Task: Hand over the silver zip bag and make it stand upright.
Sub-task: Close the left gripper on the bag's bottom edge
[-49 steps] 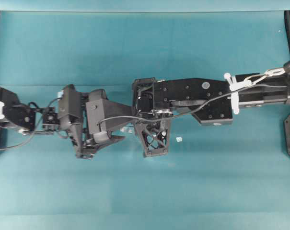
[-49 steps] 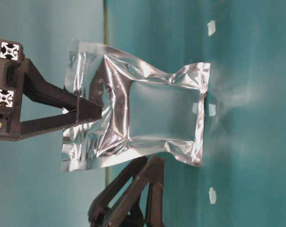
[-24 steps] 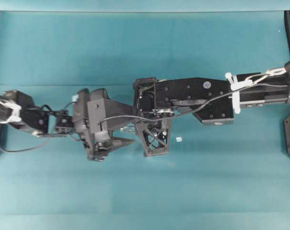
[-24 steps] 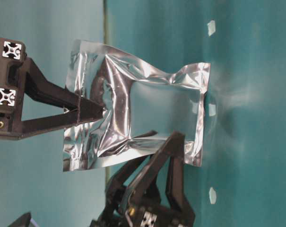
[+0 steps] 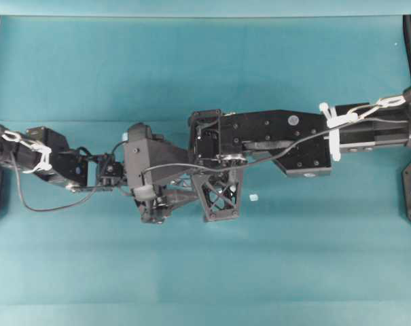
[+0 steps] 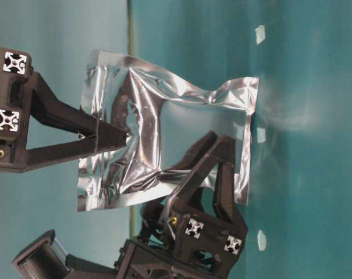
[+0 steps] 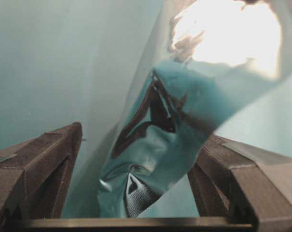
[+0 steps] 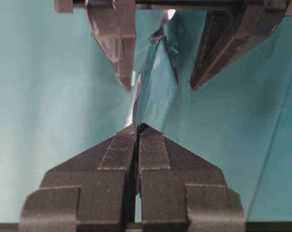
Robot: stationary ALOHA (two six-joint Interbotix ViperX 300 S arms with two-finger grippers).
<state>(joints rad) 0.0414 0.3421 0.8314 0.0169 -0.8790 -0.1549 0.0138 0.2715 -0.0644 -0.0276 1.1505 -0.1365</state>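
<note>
Silver foil is filling the left wrist view: the silver zip bag (image 7: 184,116) is hanging crinkled between the two spread fingers (image 7: 37,169) of the left hand (image 7: 141,193), and neither finger is visibly pressing on it. That hand is standing wide apart, gripping nothing.

In the table-level view the left hand (image 6: 213,148) is now reaching up around the bag's lower side, one finger in front of the foil; a second ago only its dark fingers were showing below the bag (image 6: 164,145), and half a second ago it was partway up. The overhead view shows the same advance, the left arm having slid closer to the right one.

Beyond the bag, the right hand (image 6: 114,139) is staying clamped tight on the bag's crumpled end, unchanged across the frames. Its wrist view shows the ribbed fingertips (image 8: 119,150) pinched together on the thin foil edge (image 8: 136,104).

The bag's far edge is sitting right at the teal table (image 6: 315,116). A tiny pale scrap (image 5: 253,197) is lying on the table just beside the right hand.

No brand, label or writing is readable on the bag.
</note>
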